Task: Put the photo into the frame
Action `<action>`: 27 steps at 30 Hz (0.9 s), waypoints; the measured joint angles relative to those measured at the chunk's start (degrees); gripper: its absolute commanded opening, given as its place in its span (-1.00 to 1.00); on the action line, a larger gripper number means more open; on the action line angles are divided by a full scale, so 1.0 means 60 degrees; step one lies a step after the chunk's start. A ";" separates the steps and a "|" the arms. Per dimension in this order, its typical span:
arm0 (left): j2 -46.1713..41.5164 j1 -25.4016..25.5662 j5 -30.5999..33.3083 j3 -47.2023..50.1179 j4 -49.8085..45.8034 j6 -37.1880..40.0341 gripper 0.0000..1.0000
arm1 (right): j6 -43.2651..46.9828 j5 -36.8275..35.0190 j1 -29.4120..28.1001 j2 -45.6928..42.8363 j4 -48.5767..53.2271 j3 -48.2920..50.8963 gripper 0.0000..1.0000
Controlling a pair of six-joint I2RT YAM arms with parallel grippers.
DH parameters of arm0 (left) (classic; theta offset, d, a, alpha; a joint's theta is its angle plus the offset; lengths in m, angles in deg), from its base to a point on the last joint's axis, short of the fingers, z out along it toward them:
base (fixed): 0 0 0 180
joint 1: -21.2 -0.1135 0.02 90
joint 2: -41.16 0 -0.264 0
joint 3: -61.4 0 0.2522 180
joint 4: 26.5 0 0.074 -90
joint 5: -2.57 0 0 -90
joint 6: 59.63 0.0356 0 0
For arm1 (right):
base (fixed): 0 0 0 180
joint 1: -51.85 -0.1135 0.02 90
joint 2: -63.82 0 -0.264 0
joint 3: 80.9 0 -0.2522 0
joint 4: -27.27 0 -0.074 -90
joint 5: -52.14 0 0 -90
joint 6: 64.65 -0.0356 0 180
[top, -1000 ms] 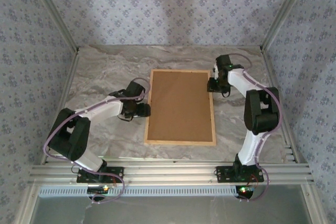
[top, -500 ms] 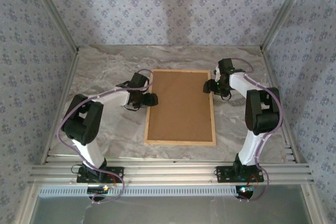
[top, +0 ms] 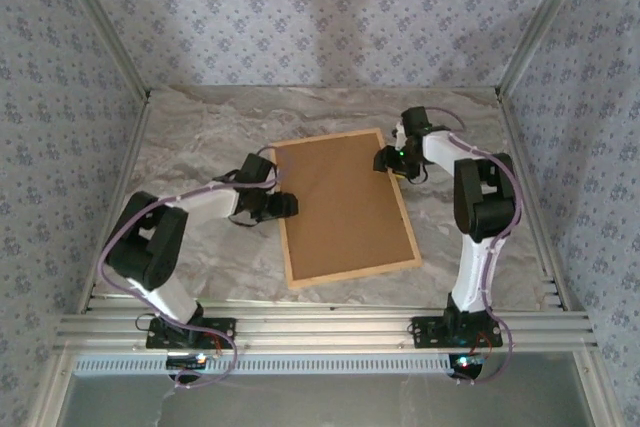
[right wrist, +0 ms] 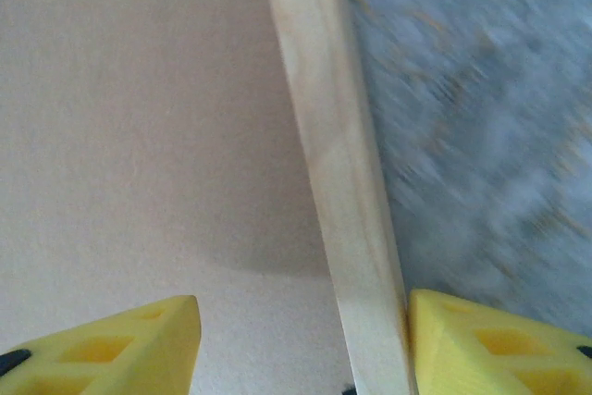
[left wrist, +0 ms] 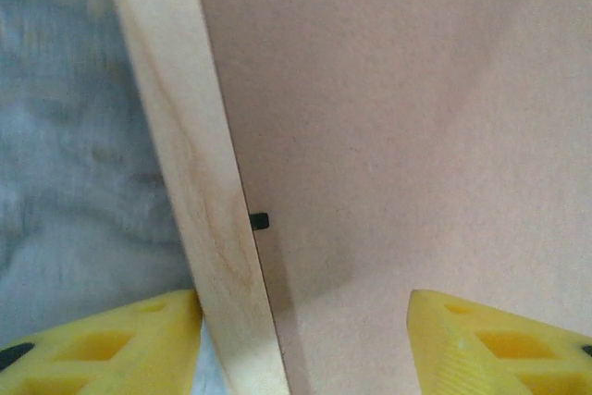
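step: both arms work the frame [top: 356, 274] by its two long rails. I read this as squaring or turning it, with no lift yet.
frame position: mid-table [top: 200, 137], flat, back side up, with the brown backing board [top: 345, 202] filling it.
long axis: runs near to far and is skewed, with the far end swung left and the near end swung right.
photo: I cannot tell whether it already sits under the board.
left gripper [top: 281, 205]: at the left rail, about mid-length. The jaws are part-way apart and straddle the rail. One finger [left wrist: 120, 349] touches its outer side and the other hangs over the board, clear of the wood.
right gripper [top: 386, 159]: at the right rail, towards the far end. It straddles the rail the same way, with nothing clamped.
retaining tab [left wrist: 260, 221]: small and black, at the rail's inner edge.
next move: needs both jaws to narrow evenly on the rails, since a push from one side would skew the frame further.
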 measured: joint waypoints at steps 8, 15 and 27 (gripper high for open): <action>-0.2025 0.0903 -0.0907 0.1818 -0.0641 0.0073 0.37 | 0.0004 0.0612 -0.1260 0.1861 0.0015 -0.2900 0.26; -0.3872 0.0084 -0.0146 0.1435 -0.0907 0.1035 0.59 | 0.0714 -0.0495 -0.1785 0.0903 0.1224 -0.2594 0.38; 0.0525 -0.2211 0.1195 -0.2805 -0.0073 0.1723 0.66 | 0.0514 -0.2470 -0.0718 -0.4798 0.1235 0.3719 0.71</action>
